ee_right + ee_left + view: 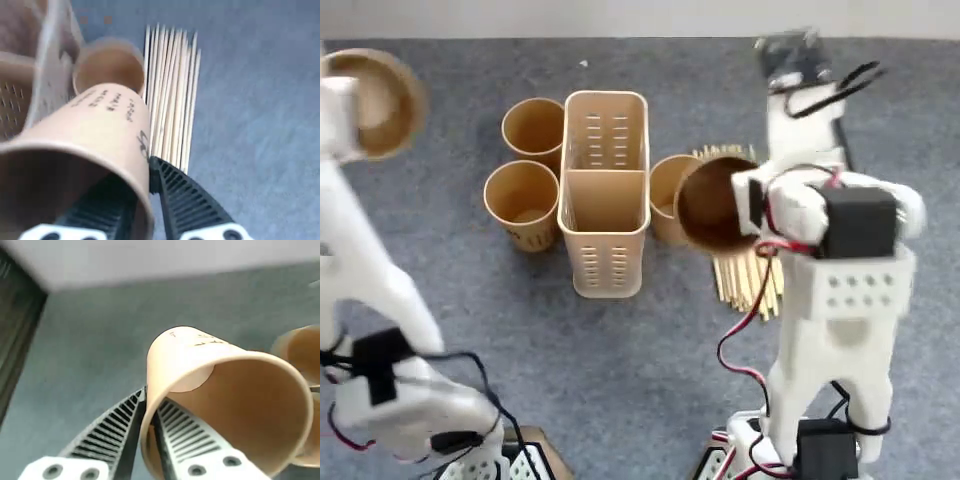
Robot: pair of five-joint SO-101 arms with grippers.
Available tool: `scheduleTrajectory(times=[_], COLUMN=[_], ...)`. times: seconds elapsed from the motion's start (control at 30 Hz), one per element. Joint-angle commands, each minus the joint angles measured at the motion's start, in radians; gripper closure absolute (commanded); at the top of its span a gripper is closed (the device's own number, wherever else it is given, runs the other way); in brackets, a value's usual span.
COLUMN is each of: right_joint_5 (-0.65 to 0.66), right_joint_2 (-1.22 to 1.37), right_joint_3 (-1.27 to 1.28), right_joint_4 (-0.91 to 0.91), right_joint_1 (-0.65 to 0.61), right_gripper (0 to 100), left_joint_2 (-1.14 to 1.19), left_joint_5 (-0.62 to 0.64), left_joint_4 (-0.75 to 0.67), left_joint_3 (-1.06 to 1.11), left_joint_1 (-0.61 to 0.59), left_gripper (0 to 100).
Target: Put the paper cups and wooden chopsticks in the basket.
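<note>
The basket (605, 190) stands upright near the right gripper (146, 169). The chopsticks (750, 280) lie bundled on the table (650, 380) below that gripper, which is clamped over the rim of a cup (712, 205) held aloft. The left gripper (148, 399), well off from the basket, is clenched on a second cup (375, 100) the same way. Three loose cups (522, 205) stand beside the basket, one near the right gripper.

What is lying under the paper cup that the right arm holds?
Under the held cup lie the wooden chopsticks on the table, beside a standing cup next to the basket. The held cup and the arm cover the middle of the bundle.
</note>
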Motion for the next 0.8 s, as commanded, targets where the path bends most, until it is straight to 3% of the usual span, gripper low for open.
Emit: scheduleTrajectory(times=[0.0, 0.17, 0.27, 0.6, 0.77], right_joint_5=[-0.04, -0.06, -0.058, -0.052, -0.052], right_joint_2=[0.081, 0.162, 0.174, 0.176, 0.182], right_joint_3=[-0.162, -0.222, -0.245, -0.249, -0.249], right_joint_4=[0.022, 0.019, 0.019, 0.019, 0.018], right_joint_1=[0.015, -0.002, -0.005, -0.004, -0.01], right_gripper=[99.3, 99.3, 99.3, 99.3, 99.3], left_joint_2=[-0.128, -0.108, -0.056, 0.189, 0.199], left_joint_5=[0.086, 0.163, 0.164, 0.213, 0.249], left_joint_4=[0.005, 0.005, 0.0, -0.002, -0.002], left_joint_3=[0.039, 0.054, 0.059, 0.054, 0.058], left_joint_1=[0.326, 0.611, 0.694, 0.702, 0.644], left_gripper=[100, 100, 100, 99, 87])
